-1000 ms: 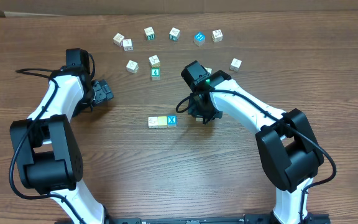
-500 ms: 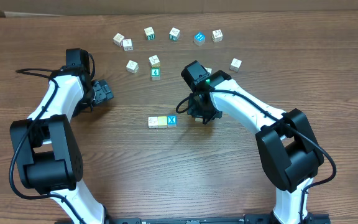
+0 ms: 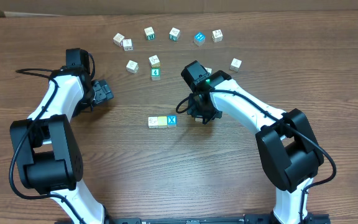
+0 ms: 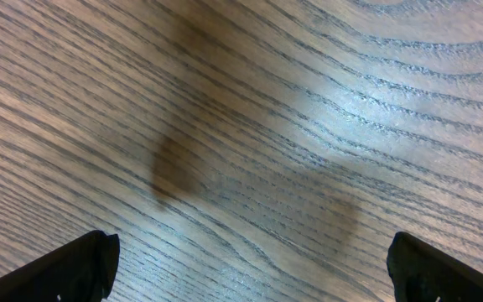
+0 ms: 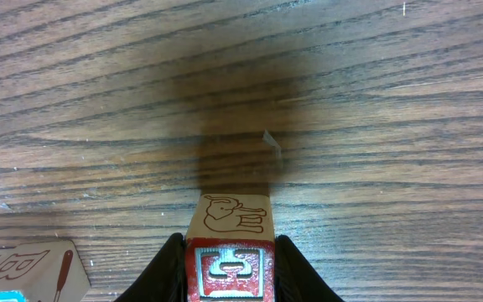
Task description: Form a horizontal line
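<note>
Filling view: brown woodgrain table [image 3: 166,174] under cube row [image 3: 161,122]; perhaps cardboard [image 3: 166,5] behind.

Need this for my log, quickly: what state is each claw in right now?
Left claw: open, holding nothing.
Right claw: closed on the red-faced cube.

White arms [image 3: 59,94], black joints [image 3: 74,59], black cables [image 3: 33,71]
</note>
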